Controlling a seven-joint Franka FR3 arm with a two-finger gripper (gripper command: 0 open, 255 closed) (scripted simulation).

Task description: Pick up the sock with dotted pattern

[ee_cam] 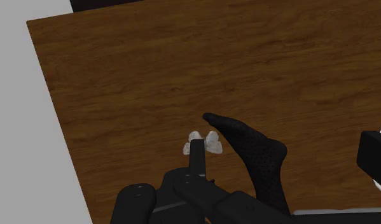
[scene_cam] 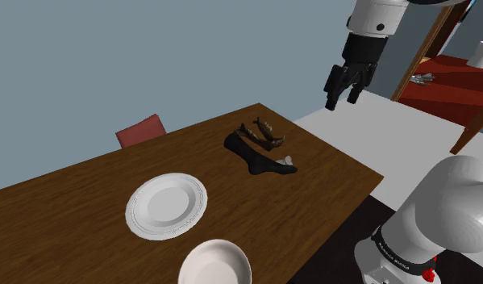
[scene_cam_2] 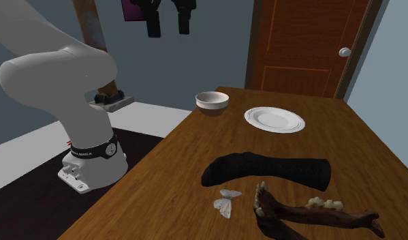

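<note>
A black sock (scene_cam: 261, 158) with a fine dotted texture lies flat near the table's right end in the shoulder view. It also lies in the second exterior view (scene_cam_2: 267, 170), and under the hand in the wrist view (ee_cam: 259, 156). My gripper (scene_cam: 344, 89) hangs high above the table, roughly over the sock, open and empty. Its two black fingers (scene_cam_2: 153, 26) stand apart at the top of the second exterior view. In the wrist view the gripper (ee_cam: 284, 145) is spread wide, and the sock lies between the fingers.
A brown jawbone-like piece (scene_cam: 260, 133) lies just behind the sock, and a small white butterfly-shaped thing (scene_cam_2: 226, 202) at its toe. A white plate (scene_cam: 167, 206) and a white bowl (scene_cam: 216, 265) stand further along the wooden table (scene_cam: 78, 210). A red chair (scene_cam: 140, 129) stands behind it.
</note>
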